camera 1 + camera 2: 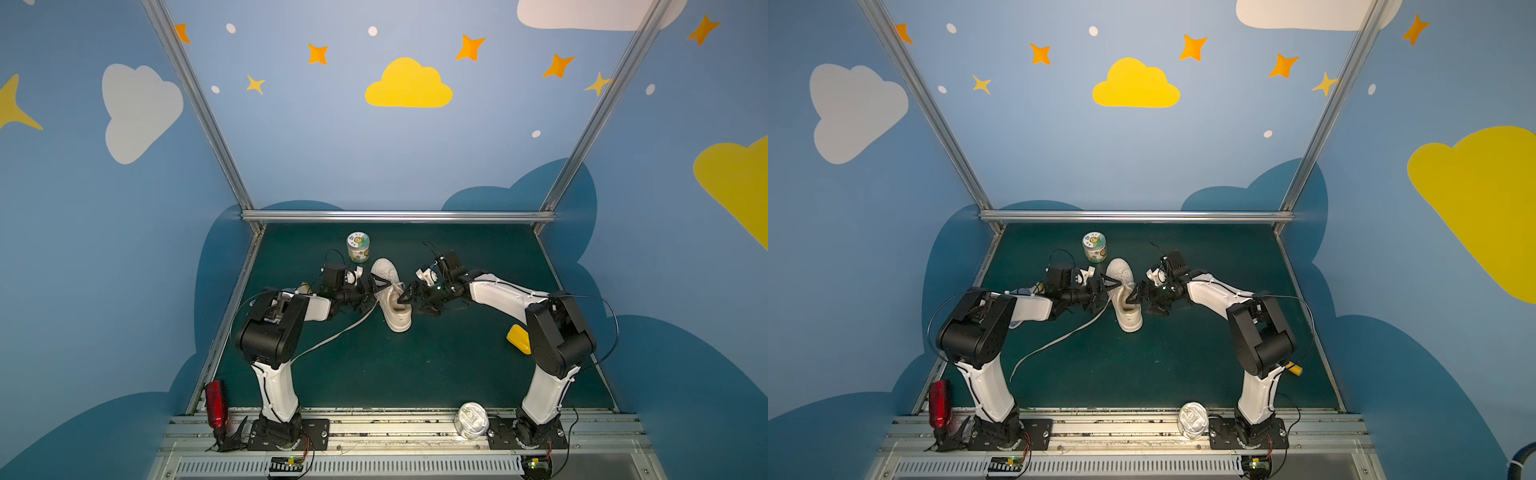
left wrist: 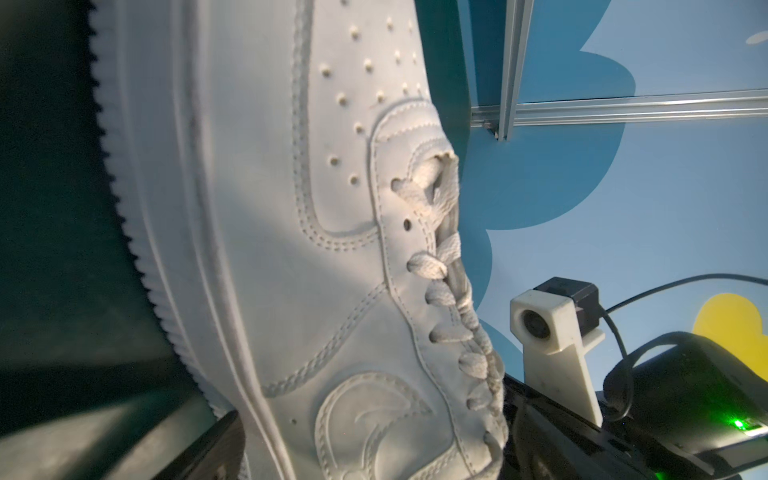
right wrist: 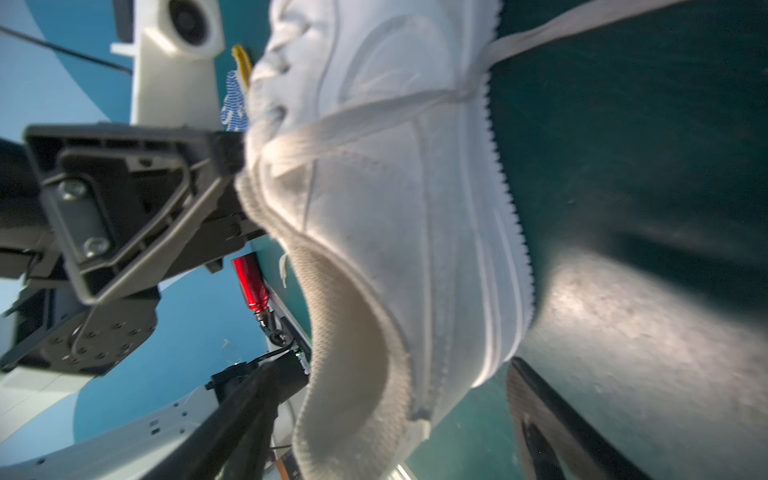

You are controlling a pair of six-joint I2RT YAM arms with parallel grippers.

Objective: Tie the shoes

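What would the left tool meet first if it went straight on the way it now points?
The white sneaker: the open left tool points at its side from very near; contact is hard to judge.

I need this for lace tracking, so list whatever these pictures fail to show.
- Flat white lace over the white low-top sneaker: end cut off by the right wrist view's edge.
- Yellow rounded object: partly behind the right arm in both top views; unidentifiable.
- Blue-patterned white fabric: blurred in the right wrist view.
- Small round jar: label too small in both top views.
- Left tool, right tool: contact with sneaker unclear, too small there.
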